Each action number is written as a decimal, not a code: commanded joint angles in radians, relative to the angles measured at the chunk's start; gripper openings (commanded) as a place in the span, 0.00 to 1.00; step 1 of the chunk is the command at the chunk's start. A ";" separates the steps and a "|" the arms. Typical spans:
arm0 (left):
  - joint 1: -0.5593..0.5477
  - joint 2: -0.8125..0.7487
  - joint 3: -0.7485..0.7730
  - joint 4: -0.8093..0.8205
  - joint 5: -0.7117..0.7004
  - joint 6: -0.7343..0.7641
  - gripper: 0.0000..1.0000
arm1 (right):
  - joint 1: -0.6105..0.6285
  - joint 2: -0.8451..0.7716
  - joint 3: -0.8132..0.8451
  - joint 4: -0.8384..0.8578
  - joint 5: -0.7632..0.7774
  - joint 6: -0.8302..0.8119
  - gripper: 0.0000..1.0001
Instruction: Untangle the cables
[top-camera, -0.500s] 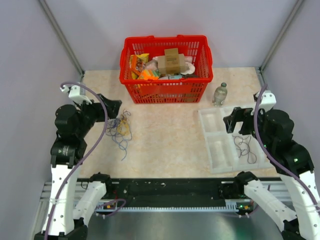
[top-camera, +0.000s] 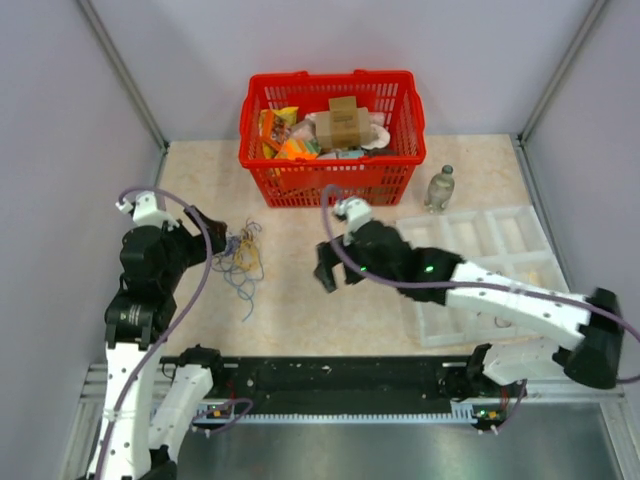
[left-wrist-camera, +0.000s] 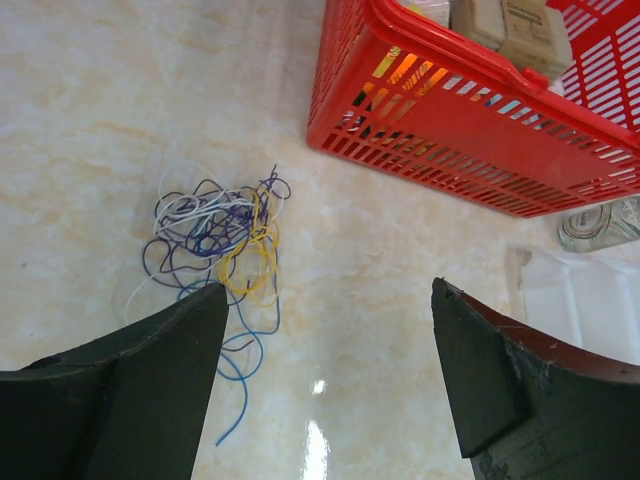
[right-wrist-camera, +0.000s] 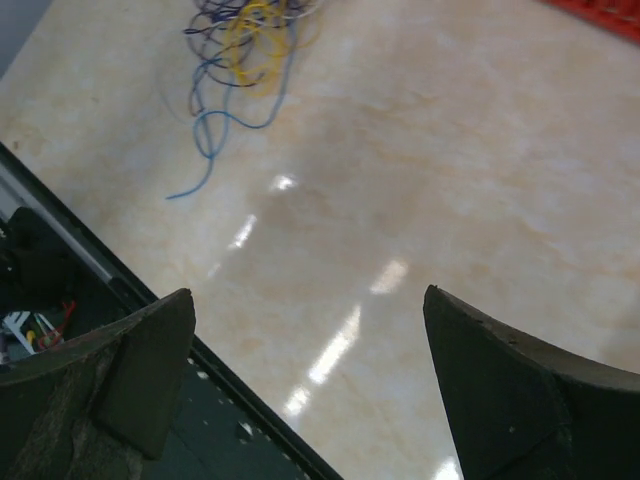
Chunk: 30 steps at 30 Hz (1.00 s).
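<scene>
The cables lie in a loose tangle of dark purple, yellow, blue and white strands on the table's left side. My left gripper hovers just left of the tangle, open and empty. In the left wrist view the tangle lies ahead of the left fingertip, with a blue strand trailing between the fingers, and the gripper is wide open. My right gripper is stretched over the table's middle, right of the tangle, open and empty. In the right wrist view the tangle lies far ahead at the upper left.
A red basket full of packets and a box stands at the back centre. A small bottle stands to its right. A clear compartment tray lies at the right, partly under my right arm. The black front rail runs along the near edge.
My right arm has swung from over the tray at the right to the table's middle, toward the tangle. My left gripper has shifted slightly toward the near edge and left. The cables have not moved.
</scene>
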 joint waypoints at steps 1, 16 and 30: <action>0.002 -0.040 0.014 -0.083 -0.111 -0.052 0.85 | 0.126 0.258 -0.033 0.557 -0.038 0.100 0.91; 0.002 -0.070 -0.032 -0.072 0.055 -0.051 0.68 | 0.190 0.855 0.208 0.867 0.023 0.158 0.45; 0.004 -0.081 -0.041 -0.054 0.107 -0.037 0.71 | 0.189 1.018 0.304 0.832 0.024 0.164 0.43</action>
